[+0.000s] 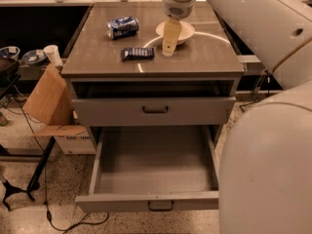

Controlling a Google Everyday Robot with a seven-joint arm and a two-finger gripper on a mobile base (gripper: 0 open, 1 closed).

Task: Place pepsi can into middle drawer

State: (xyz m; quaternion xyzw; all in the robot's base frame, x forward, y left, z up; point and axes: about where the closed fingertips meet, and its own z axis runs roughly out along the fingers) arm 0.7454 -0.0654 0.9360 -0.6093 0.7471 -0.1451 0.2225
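The pepsi can lies on its side on the cabinet top, at the back left. My gripper hangs over the top, to the right of the can and apart from it, just in front of a white bowl. It holds nothing that I can see. The middle drawer is pulled far out below, with a bare grey tray and a small dark handle on its front.
A flat dark-blue snack packet lies in front of the can, left of the gripper. The topmost drawer stands slightly out. A cardboard box leans at the left. My white body fills the right side.
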